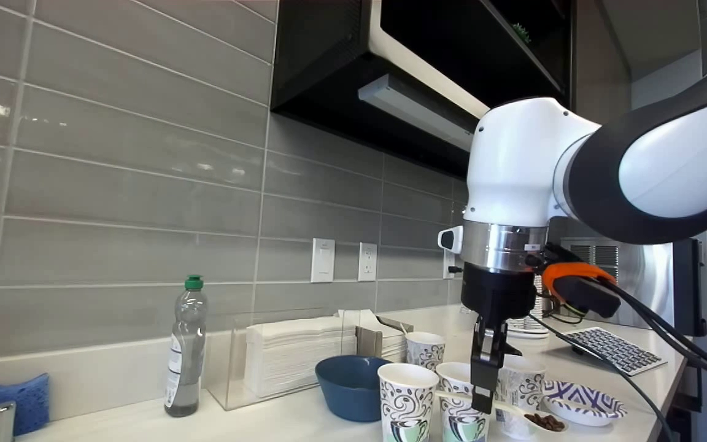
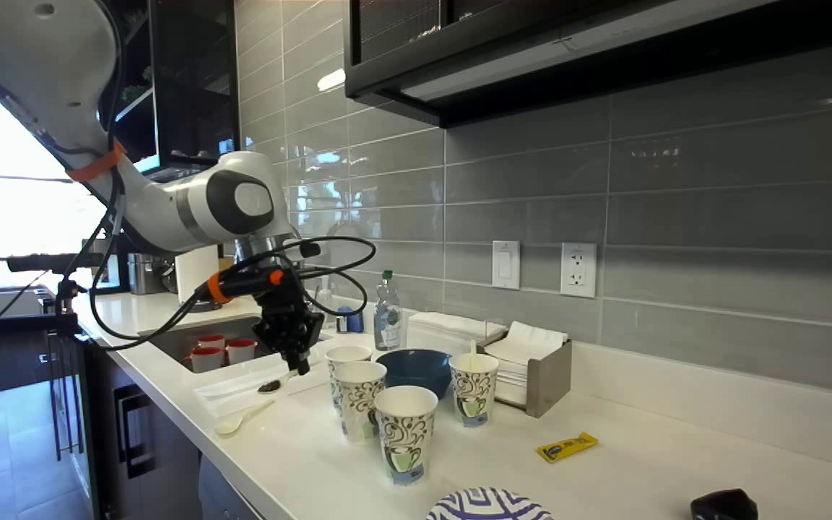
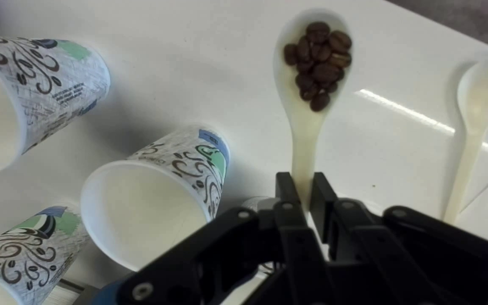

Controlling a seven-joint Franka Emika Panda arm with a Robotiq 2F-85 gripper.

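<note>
Coffee beans (image 3: 320, 63) lie heaped in the hollow of a pale spoon (image 3: 304, 140), which the gripper (image 3: 305, 186) holds above the worktop (image 2: 322, 473). Its fingers (image 3: 286, 186) are closed on the handle, pinching it from both sides, with the loaded end pointing toward the worktop's front edge. Nearer that edge, a second spoon (image 3: 475, 125) lies on the surface with no beans in it. Just beside the fingers begins a row of three upright paper cups (image 2: 360, 397), set between the front edge and a blue bowl (image 1: 347, 396). A fourth cup (image 2: 472, 399), with a stick (image 2: 473, 354) standing in it, is near that bowl, toward the back edge.

The beans crowd toward the tip, so a slight dip there would probably roll some out. In an exterior view the handle seems to slope down a little toward the load, though the camera angle may cause that; easing it level looks worthwhile. A thin handle may also pivot under weight hung out front, so steady pressure and gentle starts matter more than speed. The handle's tail juts out behind the fingers, close to a cup's rim: sideways travel is safest after enough lift to clear it, with wrist roll left alone.
</note>
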